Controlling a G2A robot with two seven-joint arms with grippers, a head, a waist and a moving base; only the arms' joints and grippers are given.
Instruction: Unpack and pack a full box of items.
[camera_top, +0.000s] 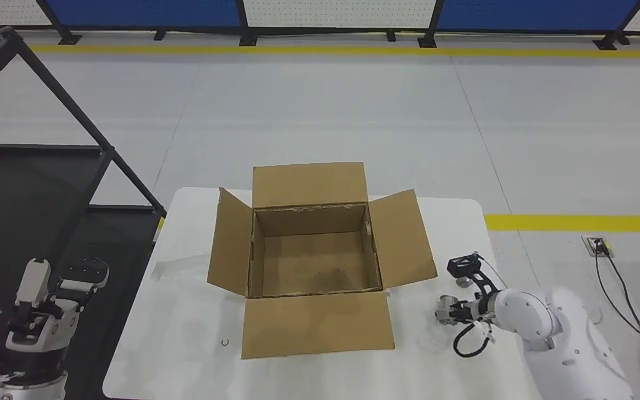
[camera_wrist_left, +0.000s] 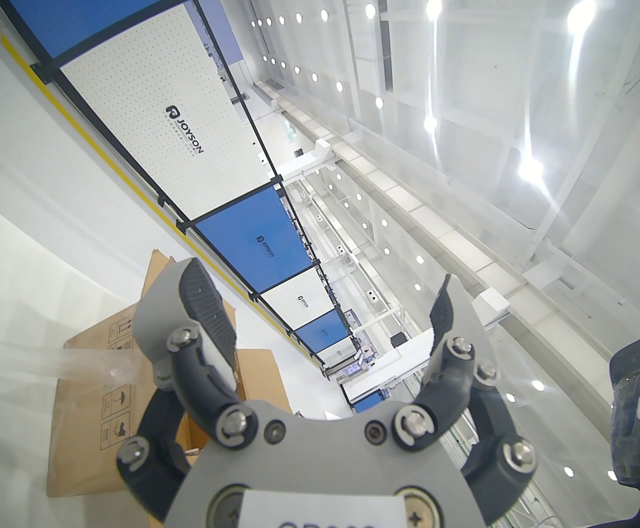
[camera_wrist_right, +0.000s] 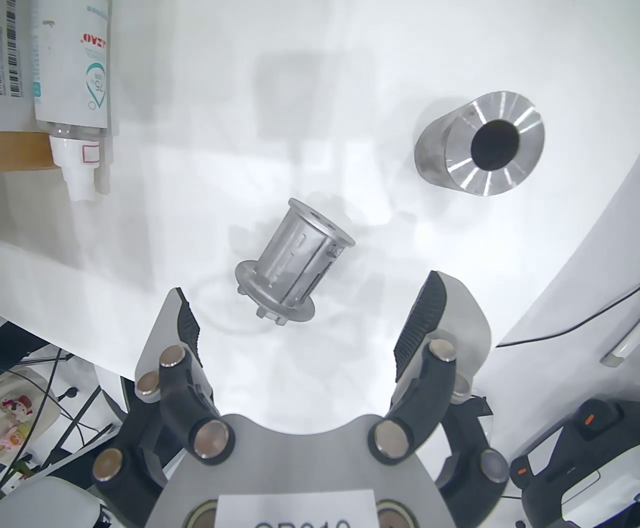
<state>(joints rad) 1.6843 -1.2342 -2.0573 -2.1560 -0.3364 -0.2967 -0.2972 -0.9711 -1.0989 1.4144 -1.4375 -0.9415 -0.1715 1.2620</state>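
Right gripper (camera_wrist_right: 309, 295), jaws wide, low above flanged metal spool (camera_wrist_right: 295, 265).

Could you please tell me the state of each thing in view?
cardboard box: open, four flaps spread, nothing visible inside.
left tool: open, empty.
right tool: open, empty, above the table.
flanged metal part: free on table, ungripped.
metal cylinder: on table, open bore showing.
white bottle: lying down, cap on.

Just ahead of the right gripper (camera_wrist_right: 307, 289), whose pads (camera_wrist_right: 420, 320) are ribbed matt black, lies a dull grey metal spool (camera_wrist_right: 295, 260). Beyond it stands a steel sleeve (camera_wrist_right: 480, 145) with a bright machined face. The table (camera_wrist_right: 300, 100) is smooth white, the box (camera_top: 310, 185) matt brown cardboard.
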